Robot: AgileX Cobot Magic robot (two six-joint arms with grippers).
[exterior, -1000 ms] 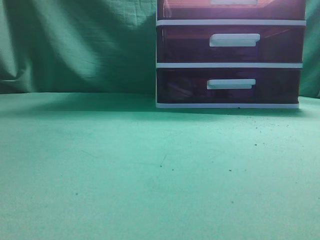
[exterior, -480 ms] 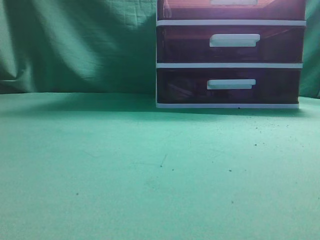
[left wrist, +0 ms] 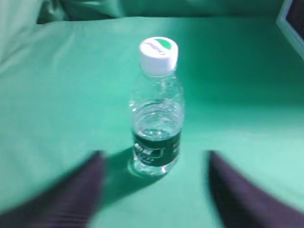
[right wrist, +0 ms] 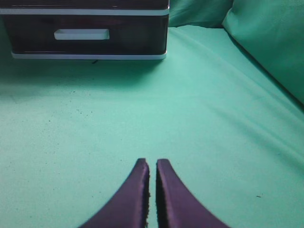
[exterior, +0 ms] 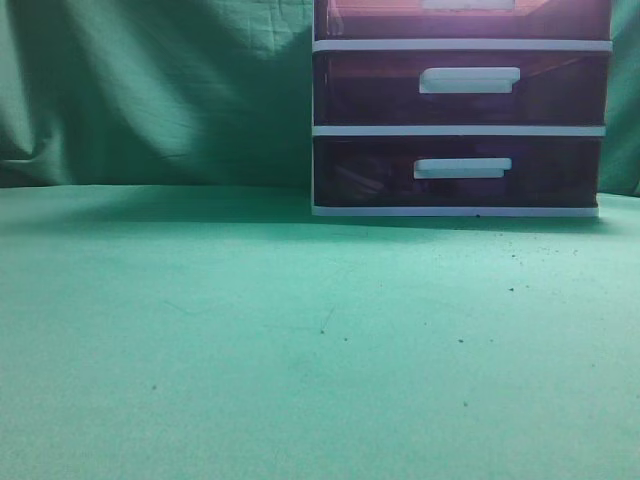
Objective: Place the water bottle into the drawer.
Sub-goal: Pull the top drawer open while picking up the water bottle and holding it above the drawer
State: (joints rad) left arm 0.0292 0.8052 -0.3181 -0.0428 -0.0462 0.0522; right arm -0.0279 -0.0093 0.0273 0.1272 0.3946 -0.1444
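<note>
A clear water bottle (left wrist: 156, 118) with a white cap and a dark label stands upright on the green cloth in the left wrist view. My left gripper (left wrist: 154, 159) is open, its blurred dark fingers either side of the bottle's base and a little short of it. My right gripper (right wrist: 152, 164) is shut and empty, low over the cloth in front of the drawer unit. The top drawer (exterior: 462, 18) is closed and cut off by the top edge of the exterior view. Neither gripper nor the bottle shows in the exterior view.
The white-framed drawer unit (exterior: 460, 130) stands at the back right with its two lower drawers closed; its bottom drawer shows in the right wrist view (right wrist: 85, 33). Green cloth (exterior: 250, 330) covers the table and hangs as a backdrop behind.
</note>
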